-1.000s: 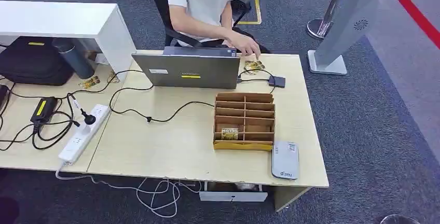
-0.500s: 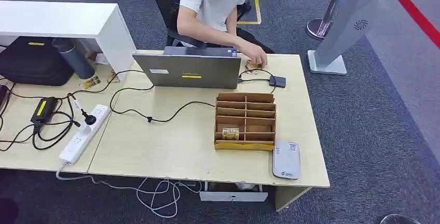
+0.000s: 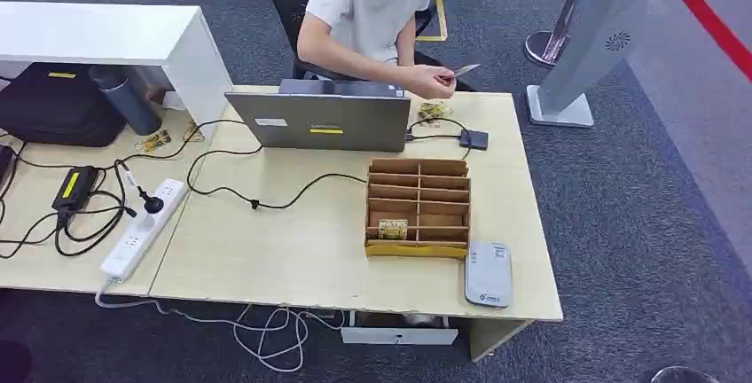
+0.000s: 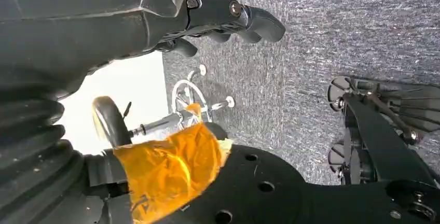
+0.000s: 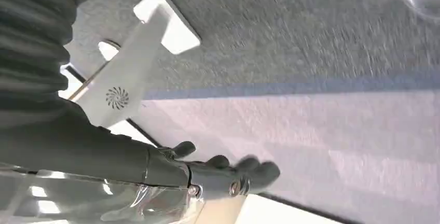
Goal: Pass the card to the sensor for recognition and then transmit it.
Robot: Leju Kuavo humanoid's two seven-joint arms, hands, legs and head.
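Observation:
A person behind the desk holds a card up in one hand, above the desk's far edge. A small pile of cards lies beside the laptop. Another card stands in a front slot of the cardboard organiser. A white flat reader lies at the desk's front right corner. A small black box is cabled to the laptop. My left hand hangs over grey carpet with its fingers apart, holding nothing. My right hand also hangs over the floor, holding nothing.
A power strip and tangled cables lie at the left of the desk. A black bag and a dark bottle sit under a white shelf. A white kiosk stand rises at the far right.
The person's hand has lifted from the card pile beside the laptop and now holds one card up in the air. The person has leaned forward. Nothing else on the desk has moved.

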